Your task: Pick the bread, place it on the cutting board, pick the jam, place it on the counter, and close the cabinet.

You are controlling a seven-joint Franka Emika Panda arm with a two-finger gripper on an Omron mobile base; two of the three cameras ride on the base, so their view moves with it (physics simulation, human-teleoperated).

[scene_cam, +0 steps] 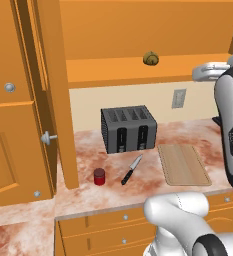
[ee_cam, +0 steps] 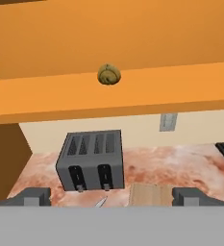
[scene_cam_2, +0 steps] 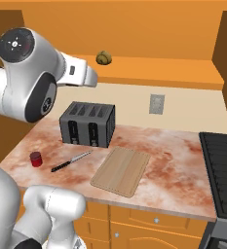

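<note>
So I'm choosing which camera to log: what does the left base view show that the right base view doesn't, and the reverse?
The left base view alone shows the open cabinet door with its round knobs. The right base view alone shows the dark stove top at the counter's end. Both share the bread on the cabinet shelf, the toaster, the jam, the knife, the bare cutting board and the wall outlet.

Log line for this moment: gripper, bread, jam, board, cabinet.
gripper: open, empty, facing shelf | bread: on cabinet shelf | jam: on counter | cutting board: bare | cabinet: door open
</note>
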